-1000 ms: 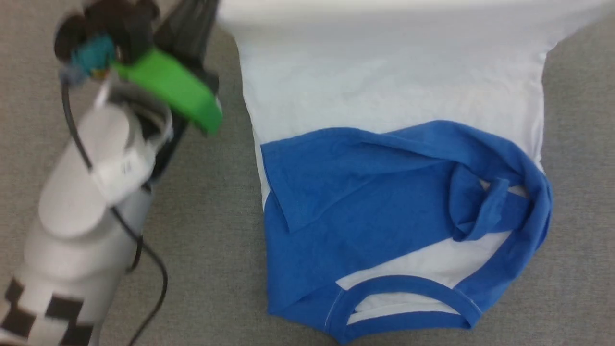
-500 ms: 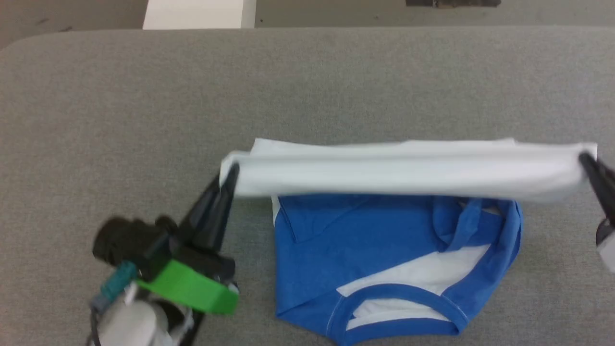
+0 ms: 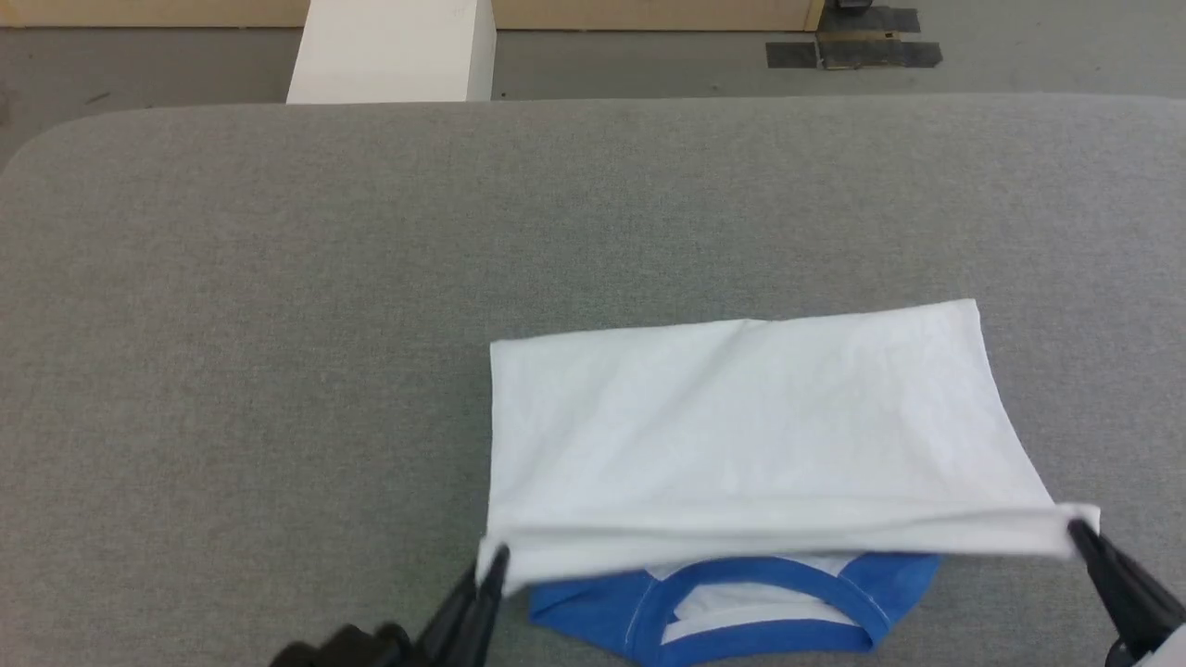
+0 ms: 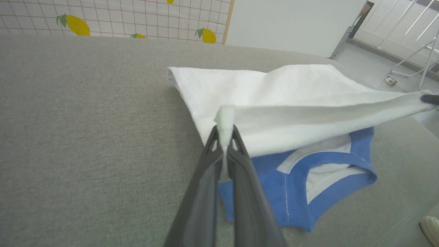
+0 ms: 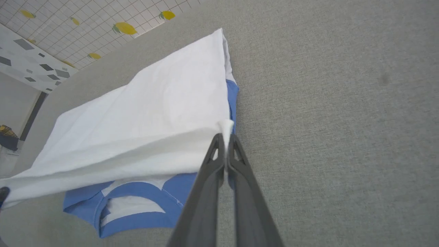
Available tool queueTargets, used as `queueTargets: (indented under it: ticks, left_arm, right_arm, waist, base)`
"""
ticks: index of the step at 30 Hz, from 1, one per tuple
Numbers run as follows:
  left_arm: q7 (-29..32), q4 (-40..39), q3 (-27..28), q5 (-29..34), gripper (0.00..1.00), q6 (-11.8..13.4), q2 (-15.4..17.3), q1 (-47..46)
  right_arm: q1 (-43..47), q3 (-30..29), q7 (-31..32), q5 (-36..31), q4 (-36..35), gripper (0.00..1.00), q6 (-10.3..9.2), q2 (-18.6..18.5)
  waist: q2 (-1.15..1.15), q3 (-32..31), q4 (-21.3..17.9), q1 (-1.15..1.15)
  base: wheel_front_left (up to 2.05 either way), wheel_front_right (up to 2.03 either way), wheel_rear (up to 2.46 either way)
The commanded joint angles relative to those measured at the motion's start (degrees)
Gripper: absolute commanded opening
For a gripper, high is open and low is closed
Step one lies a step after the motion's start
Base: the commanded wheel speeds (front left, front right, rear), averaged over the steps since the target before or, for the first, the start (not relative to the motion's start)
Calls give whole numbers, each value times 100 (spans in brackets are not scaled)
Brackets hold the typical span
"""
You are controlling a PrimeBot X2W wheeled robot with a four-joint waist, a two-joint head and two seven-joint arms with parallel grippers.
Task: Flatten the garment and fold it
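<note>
- At the left of the head view, your desk [image 3: 232, 352] is bare grey felt, so the left arm has wide room to draw away sideways.
- Your left hand [image 3: 494, 561] pinches one white hem corner of the garment [image 3: 741, 426] between pressed-together fingers. In the left wrist view the cloth bunches out above the tips, held up off the blue layer.
- The garment lies right of centre on the near part of the desk. Its white body is doubled toward you, and the lifted hem spans hand to hand above the blue neckline [image 3: 741, 597] (the collar peeks out beneath it). My read is that the hem is held taut so the fold lands square.
- The far fold line [image 3: 732, 326] lies flat, with plenty of desk beyond it.
- Your right hand [image 3: 1080, 535] pinches the other hem corner in the same way, fingers closed on the cloth.
- Right of that hand less desk shows, and I cannot see the near edge. Lowering straight down looks safest.
</note>
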Motion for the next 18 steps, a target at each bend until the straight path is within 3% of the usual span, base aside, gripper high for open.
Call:
queueTargets:
  ticks: [1, 5, 12, 13, 14, 15, 16, 18]
  left_arm:
    - [-35, 146, -106, 137, 0, -93, 39, 101]
    - [-28, 721, -464, 421, 0, -310, 77, 59]
    - [-20, 1606, -658, 469, 1, -457, -90, -185]
    - [-22, 1681, -641, 444, 15, -455, -115, -202]
    - [-26, 1732, -620, 427, 51, -456, -132, -221]
    - [-28, 1758, -599, 416, 92, -459, -140, -238]
    - [-33, 1763, -550, 390, 100, -448, -160, -254]
    - [-41, 1696, -392, 297, 100, -396, -229, -251]
  right_arm:
    - [139, 44, -71, -81, 19, 0, -9, -16]
    - [387, 288, -254, -414, 244, 0, -9, -165]
    - [528, 735, -733, -801, 848, 0, -9, -321]
    - [533, 759, -782, -797, 903, 2, -9, -320]
    - [534, 769, -831, -800, 944, 49, -9, -321]
    - [534, 784, -862, -811, 965, 82, -9, -333]
    - [525, 795, -888, -807, 976, 100, -9, -337]
    - [503, 784, -911, -780, 942, 100, -9, -341]
  waist:
    - [0, -55, -11, 0]
    - [0, -152, 2, 0]
    - [0, -235, 92, 0]
    - [0, -243, 107, 0]
    - [0, -250, 121, 0]
    - [0, -255, 130, 0]
    - [0, -264, 138, 0]
    - [0, -285, 148, 0]
  base:
    - [0, 0, 0]
    - [0, 0, 0]
    - [0, 0, 0]
    - [0, 0, 0]
    - [0, 0, 0]
    - [0, 0, 0]
    - [0, 0, 0]
    - [0, 0, 0]
